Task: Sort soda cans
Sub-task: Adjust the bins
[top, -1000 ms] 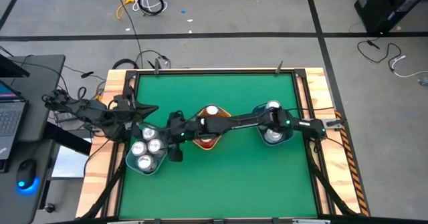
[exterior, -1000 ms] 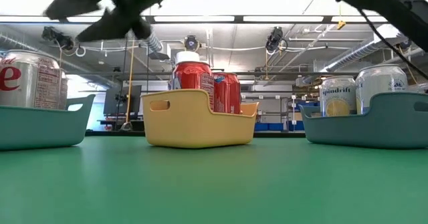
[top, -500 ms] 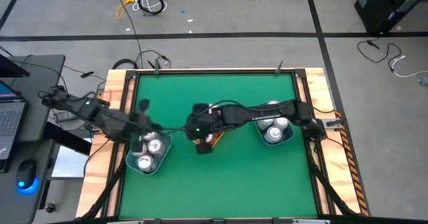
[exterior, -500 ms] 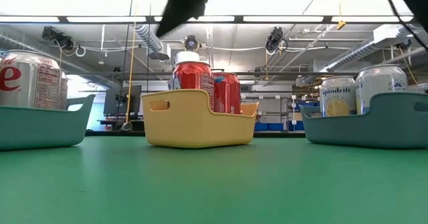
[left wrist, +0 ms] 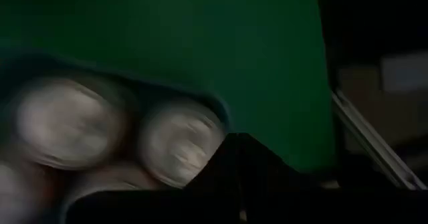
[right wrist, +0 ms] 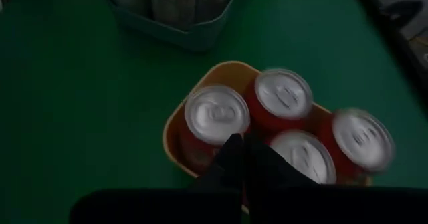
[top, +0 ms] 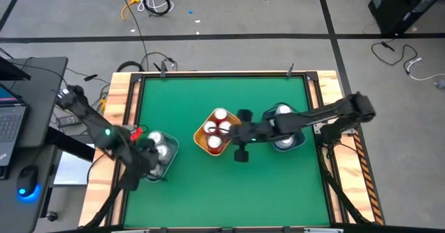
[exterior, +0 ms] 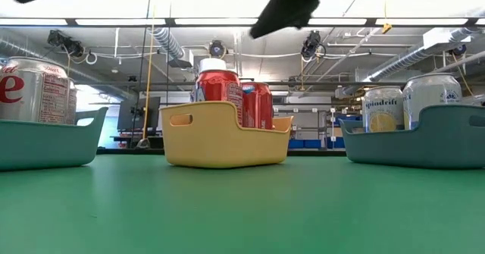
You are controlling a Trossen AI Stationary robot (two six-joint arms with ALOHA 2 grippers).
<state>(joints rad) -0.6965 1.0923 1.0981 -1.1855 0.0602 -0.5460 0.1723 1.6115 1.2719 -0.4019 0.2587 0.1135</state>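
Three bins on the green bench (top: pixel 229 184), each with one kind of can, so the sort looks essentially done. High view: yellow bin (top: pixel 216 133) is the landmark, holding four red soda cans (top: pixel 215 142). Right tool (top: pixel 241 151) hangs just beside the bin, on its right-arm side, nothing in it. Silver-grey cans (top: pixel 158 144) sit in the blue-grey bin (top: pixel 164 167) well apart on the left-arm side; left tool (top: pixel 142 161) over that bin.

Low view: red cans (exterior: pixel 220 86) stand upright above the yellow bin's (exterior: pixel 225 136) rim; pale cans (exterior: pixel 383 108) upright in the far bin (exterior: pixel 424 136).

Left wrist: fingers (left wrist: pixel 234 164) appear pinched to a point over silver tops (left wrist: pixel 179 140), empty.

Right wrist: fingers (right wrist: pixel 239 158) closed together, empty, above the red cans (right wrist: pixel 217 113).
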